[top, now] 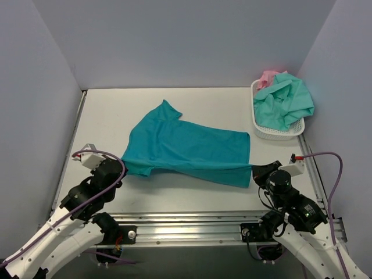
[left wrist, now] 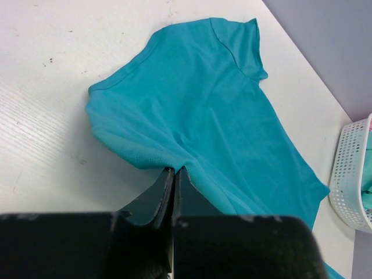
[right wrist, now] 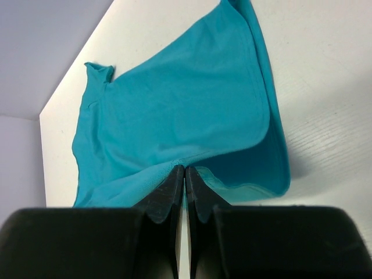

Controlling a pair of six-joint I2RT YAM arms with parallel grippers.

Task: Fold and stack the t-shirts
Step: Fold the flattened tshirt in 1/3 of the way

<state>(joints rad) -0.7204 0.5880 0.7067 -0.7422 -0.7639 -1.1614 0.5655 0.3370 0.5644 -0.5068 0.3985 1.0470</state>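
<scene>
The left end effector (top: 122, 165) pinches the near left edge of the teal t-shirt (top: 186, 148), which lies spread on the surface (top: 104, 110). The right end effector (top: 256, 172) pinches its near right corner. At far right, a basket (top: 273, 133) holds a mint-green t-shirt (top: 286, 102) and a pink t-shirt (top: 268, 77).

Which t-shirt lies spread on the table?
The deep teal-blue t-shirt: it lies spread on the table, its near edge pinched by the left gripper and the right gripper. The mint-green t-shirt and the pink t-shirt sit bunched in the white basket.
</scene>
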